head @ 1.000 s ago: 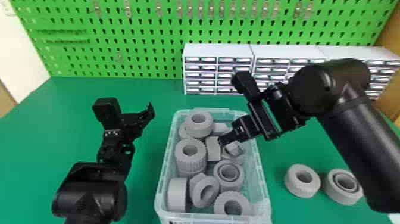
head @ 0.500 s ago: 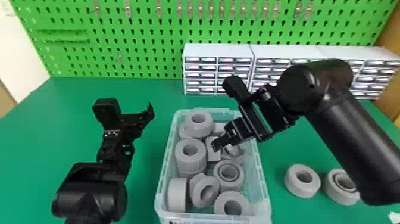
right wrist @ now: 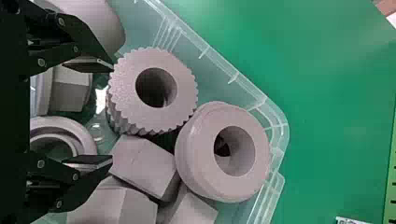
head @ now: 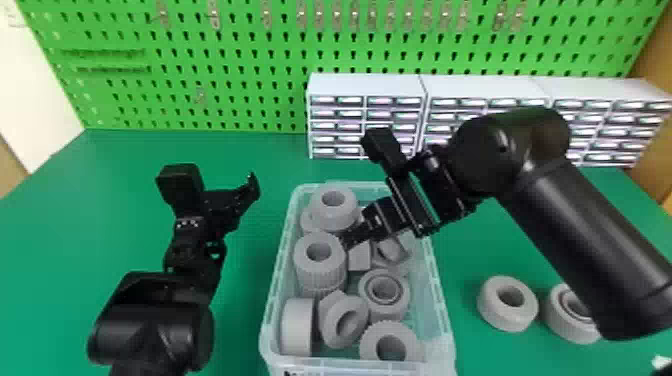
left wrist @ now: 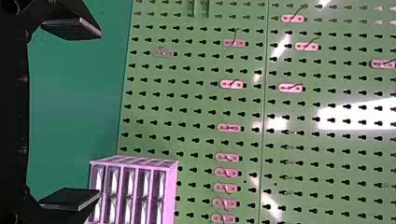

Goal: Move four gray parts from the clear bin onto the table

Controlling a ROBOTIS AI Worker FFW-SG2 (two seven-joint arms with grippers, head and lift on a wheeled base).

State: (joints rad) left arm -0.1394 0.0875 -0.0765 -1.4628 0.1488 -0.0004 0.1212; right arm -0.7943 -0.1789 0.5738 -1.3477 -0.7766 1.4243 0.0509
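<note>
Gray parts (head: 318,280), heaped in the clear bin (head: 442,320), directly below and around the fingers of the right gripper (right wrist: 112,114). Fingers there spread apart, with nothing gripped. Just beyond one fingertip, a ridged ring (right wrist: 156,116), hole facing up toward the wrist camera; just beyond the other fingertip, a block (right wrist: 142,161); farther out past both, a plain ring (right wrist: 201,144) near the bin's corner. Back toward the palm, below the gap between the fingers, a grooved ring (right wrist: 84,137). Well off to the robot's right of those same fingers, on the table (head: 235,310), a pale ring (head: 505,317) and a second ring (head: 570,327) partly behind the arm. Probably halfway through the four, then, with picking out a third part as the step in hand. Left gripper (left wrist: 99,114) waiting beside the bin on the robot's left, empty, fingers wide apart. Next, likely a small shift outward to center the opening over one part, the ridged ring looking the handiest, then a straight drop and a squeeze across its sides. Hard to tell how high above the pile the fingertips sit. Worth watching for a finger landing on top of a neighbor, or for the block wedging in alongside.
</note>
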